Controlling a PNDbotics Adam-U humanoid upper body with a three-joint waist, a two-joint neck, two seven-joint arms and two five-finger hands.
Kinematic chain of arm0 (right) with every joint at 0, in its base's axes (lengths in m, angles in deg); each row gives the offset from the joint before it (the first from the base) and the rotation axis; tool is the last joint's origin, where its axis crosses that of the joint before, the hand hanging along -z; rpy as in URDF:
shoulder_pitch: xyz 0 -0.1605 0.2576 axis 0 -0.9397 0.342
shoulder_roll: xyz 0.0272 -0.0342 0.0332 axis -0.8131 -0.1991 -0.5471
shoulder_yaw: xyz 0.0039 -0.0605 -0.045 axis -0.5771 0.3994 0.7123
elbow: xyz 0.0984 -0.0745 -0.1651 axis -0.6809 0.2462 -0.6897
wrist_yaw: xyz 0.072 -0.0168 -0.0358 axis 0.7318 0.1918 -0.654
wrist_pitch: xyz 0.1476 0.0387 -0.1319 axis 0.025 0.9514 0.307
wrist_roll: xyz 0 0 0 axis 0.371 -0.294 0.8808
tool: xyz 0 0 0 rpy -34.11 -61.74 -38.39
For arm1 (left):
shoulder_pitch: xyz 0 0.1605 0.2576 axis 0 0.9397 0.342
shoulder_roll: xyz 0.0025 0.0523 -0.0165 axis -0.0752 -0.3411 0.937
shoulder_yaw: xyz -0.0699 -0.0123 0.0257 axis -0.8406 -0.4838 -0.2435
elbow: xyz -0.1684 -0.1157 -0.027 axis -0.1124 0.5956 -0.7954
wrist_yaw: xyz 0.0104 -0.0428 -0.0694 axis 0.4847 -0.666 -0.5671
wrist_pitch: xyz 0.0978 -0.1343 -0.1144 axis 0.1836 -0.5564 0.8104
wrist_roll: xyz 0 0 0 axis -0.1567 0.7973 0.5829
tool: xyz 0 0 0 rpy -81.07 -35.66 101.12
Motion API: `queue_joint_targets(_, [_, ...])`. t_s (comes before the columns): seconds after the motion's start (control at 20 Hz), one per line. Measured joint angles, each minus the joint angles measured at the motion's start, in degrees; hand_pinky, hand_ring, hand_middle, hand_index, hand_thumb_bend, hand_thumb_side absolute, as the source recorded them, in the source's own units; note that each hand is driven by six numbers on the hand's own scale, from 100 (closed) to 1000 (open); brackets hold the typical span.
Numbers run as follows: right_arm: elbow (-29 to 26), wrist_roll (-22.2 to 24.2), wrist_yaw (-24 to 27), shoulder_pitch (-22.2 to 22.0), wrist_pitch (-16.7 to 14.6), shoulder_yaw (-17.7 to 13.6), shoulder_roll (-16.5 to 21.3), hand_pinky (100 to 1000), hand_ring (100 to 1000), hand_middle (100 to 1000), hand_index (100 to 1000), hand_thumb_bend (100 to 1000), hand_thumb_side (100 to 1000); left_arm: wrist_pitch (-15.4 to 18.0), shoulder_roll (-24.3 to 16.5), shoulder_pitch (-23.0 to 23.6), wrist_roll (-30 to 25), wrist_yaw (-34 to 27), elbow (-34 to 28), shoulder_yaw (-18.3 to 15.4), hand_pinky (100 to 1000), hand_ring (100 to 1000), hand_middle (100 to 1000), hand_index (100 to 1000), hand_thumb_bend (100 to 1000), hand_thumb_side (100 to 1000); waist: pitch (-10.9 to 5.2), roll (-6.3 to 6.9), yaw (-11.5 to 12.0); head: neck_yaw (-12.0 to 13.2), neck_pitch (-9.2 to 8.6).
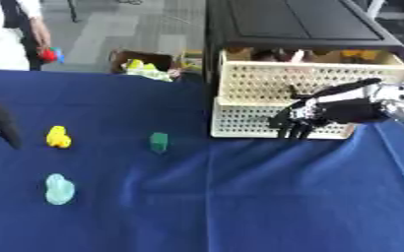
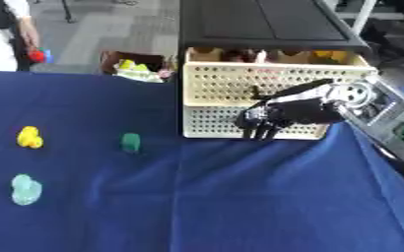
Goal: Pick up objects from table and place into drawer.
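In the left eye view, the right hand (image 1: 313,114) hung with relaxed fingers, holding nothing, before the cream perforated plastic drawer (image 1: 266,81), pulled out to receive things. A yellow toy (image 1: 58,137), green block (image 1: 158,141) and pale teal toy (image 1: 59,189) waited toward the blue-clothed table (image 1: 240,197)'s left edge. In the right eye view, the drawer's contents (image 2: 326,55) showed.

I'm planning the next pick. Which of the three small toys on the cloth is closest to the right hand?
The dark green toy. It lies nearest the drawer unit, where the right hand is; the yellow toy and pale turquoise toy lie further left.
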Motion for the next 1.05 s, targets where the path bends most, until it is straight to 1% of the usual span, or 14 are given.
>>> queue_joint_targets(0.3, [6.14,0.08,-2.55,1.73,-1.65,-1.14,-2.9,863,823,800,957,100,1000,0.09,0.47,0.12,-0.09,0.06,0.0,-0.04,410,464,491,927,145,1000,0.08,0.0,0.53,-0.39,-0.11])
queue_joint_targets(0.5, [8.84,0.23,-3.72,2.56,-2.89,-1.79,-4.07,862,822,798,954,100,1000,0.13,0.47,0.37,-0.13,0.18,0.0,-0.3,410,464,491,927,145,1000,0.16,0.0,0.6,-0.48,-0.48])
queue_joint_targets(0.85, [11.85,0.32,-5.39,3.52,-4.39,-2.52,-5.35,853,814,793,950,100,1000,0.22,0.5,0.38,-0.25,0.26,0.0,-0.32,411,463,491,926,145,1000,0.38,-0.02,0.83,-0.63,-0.8])
queue_joint_targets(1.05, [11.64,0.36,-5.28,2.46,-5.18,-2.47,-5.08,845,808,788,944,100,1000,0.24,0.5,0.38,-0.28,0.32,0.0,-0.32,412,463,491,925,145,1000,0.39,-0.01,0.45,-0.62,-0.92])
